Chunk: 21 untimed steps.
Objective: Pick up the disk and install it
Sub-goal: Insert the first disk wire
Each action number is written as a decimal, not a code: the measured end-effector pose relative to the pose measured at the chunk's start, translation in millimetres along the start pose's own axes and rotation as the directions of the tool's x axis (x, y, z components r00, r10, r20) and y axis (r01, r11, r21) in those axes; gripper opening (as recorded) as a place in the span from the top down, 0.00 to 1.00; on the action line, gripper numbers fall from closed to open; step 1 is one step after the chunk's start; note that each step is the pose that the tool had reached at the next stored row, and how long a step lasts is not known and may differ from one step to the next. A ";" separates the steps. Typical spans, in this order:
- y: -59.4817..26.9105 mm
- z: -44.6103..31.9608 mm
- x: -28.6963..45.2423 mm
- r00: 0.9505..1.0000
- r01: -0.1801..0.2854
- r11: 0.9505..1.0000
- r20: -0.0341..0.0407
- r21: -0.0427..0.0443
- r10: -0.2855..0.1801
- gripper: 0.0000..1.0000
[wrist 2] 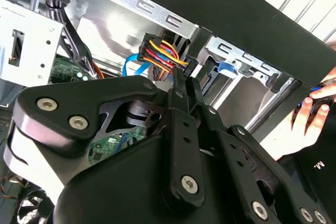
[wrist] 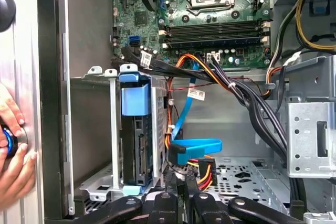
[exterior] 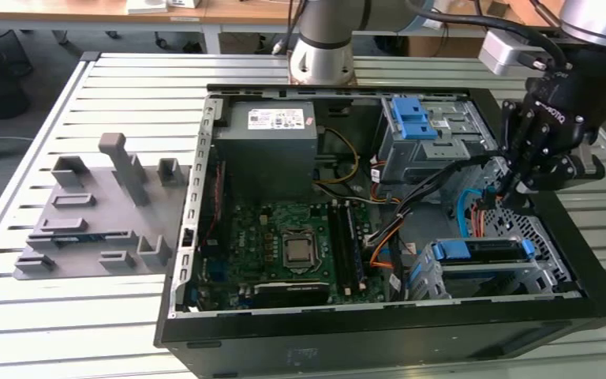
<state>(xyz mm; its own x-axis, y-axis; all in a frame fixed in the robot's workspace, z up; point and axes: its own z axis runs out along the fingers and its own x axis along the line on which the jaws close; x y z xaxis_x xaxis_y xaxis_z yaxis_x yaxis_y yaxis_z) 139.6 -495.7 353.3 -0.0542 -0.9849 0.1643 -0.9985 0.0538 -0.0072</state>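
Well, disk (wrist: 137,148): it stands on edge in its blue bracket inside the drive cage (wrist: 113,129), apparently seated in the bay. I cannot tell whether it is latched home.
Claw (wrist: 179,178): just beside the drive cage, on its open connector side. My fingers are drawn nearly together with the tips at the power plug, and I cannot tell whether I am truly pinching it.
Power plug (wrist: 205,170): its yellow, red and black wires lie near the cage. If I push it skewed, I judge the disk's connector could bend or the plug could slip from me.
Blue data cable (wrist: 197,145): it loops beside my tips. It could snag on a finger and get dragged or kinked.
Black cable bundle (wrist: 247,98): it crosses above the cage's opening. My linkages could catch it and tug the motherboard (wrist: 210,19) headers.
Person's hand (wrist: 13,156): it rests outside the case wall (wrist: 50,103), on the far side of the cage from me. A wide swing of mine would be a hazard.
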 end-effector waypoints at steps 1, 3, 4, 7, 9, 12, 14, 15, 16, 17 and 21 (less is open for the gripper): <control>0.1 0.5 1.8 1.000 0.000 1.000 0.002 0.000 0.000 0.82; 0.2 1.5 5.7 1.000 0.000 1.000 0.007 0.001 0.000 0.82; 0.3 2.1 7.9 1.000 0.000 1.000 0.011 0.001 0.000 0.82; 1.3 3.3 12.9 1.000 -0.001 1.000 0.028 0.004 0.001 0.82; 2.7 3.7 14.4 0.999 -0.002 1.000 0.039 0.010 0.001 0.82; 4.9 4.0 16.3 0.999 -0.002 1.000 0.046 0.021 0.001 0.82; 7.0 4.3 17.8 0.999 -0.002 1.000 0.047 0.027 0.000 0.82; 8.0 4.5 18.5 0.999 -0.001 1.000 0.047 0.028 -0.001 0.82; 8.7 4.6 19.2 0.999 0.000 1.000 0.047 0.029 -0.001 0.82; 9.4 4.8 20.2 0.999 0.001 1.000 0.047 0.029 -0.002 0.82; 10.2 6.2 26.1 0.999 0.002 1.000 0.047 0.030 -0.004 0.82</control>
<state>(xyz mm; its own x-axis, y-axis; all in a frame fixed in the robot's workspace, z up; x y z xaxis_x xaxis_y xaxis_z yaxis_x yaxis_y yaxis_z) 128.0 -521.9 351.3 -0.0504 -0.9918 0.1176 -0.9983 0.0464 -0.0365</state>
